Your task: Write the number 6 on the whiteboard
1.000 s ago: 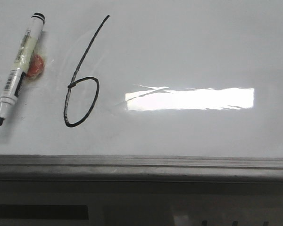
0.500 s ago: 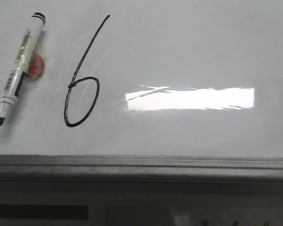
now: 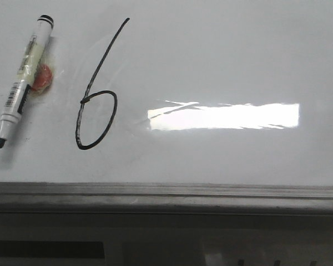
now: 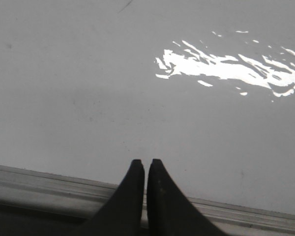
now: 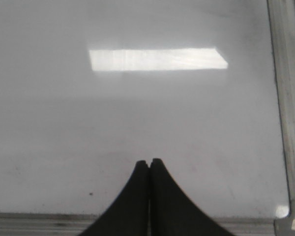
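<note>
Left tool (image 4: 145,163) closed (empty) | right tool (image 5: 149,162) closed, empty

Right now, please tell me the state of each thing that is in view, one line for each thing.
Thin black hand-drawn number 6: finished, loop closed, stem slanted.
Large glossy white whiteboard: lying flat, faint smudges, bright glare.
White marker with black tip: lying on the board, uncapped, held by nothing.
Small red-orange object: lying against the marker, what it is cannot be told.
Left claw: shut, empty.
Right claw: shut, empty.
</note>
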Available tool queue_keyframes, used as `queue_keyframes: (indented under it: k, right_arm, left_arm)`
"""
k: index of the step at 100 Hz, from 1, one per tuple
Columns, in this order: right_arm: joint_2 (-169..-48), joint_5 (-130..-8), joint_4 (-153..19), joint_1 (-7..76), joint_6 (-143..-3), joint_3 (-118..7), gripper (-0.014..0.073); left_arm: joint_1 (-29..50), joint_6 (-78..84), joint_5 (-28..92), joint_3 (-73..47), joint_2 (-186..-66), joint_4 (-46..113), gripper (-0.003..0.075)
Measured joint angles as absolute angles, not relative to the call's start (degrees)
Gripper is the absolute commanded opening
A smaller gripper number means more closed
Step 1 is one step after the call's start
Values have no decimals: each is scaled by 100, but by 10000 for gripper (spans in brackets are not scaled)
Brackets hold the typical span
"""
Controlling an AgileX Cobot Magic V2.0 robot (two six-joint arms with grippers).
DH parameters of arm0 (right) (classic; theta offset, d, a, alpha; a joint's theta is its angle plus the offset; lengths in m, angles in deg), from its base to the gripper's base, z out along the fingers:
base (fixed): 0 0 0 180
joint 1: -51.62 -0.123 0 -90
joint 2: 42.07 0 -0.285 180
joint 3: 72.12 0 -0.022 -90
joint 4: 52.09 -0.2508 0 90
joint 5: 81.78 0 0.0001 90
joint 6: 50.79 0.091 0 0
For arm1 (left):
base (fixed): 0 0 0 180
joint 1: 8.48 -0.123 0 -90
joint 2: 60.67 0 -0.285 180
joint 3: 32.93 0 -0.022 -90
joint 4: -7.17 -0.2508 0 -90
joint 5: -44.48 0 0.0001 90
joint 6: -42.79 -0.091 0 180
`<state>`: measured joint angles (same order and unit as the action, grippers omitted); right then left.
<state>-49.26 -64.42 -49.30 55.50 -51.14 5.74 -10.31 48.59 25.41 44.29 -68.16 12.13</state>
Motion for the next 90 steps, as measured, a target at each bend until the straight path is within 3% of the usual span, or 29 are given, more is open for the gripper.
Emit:
queue_keyframes:
  k: [90]
  right_arm:
    - [-4926,-6298,-4843,5550,-4982,574,-64]
  left_arm:
    - [-1031,4859,2541,4429,-6816,1213,-20]
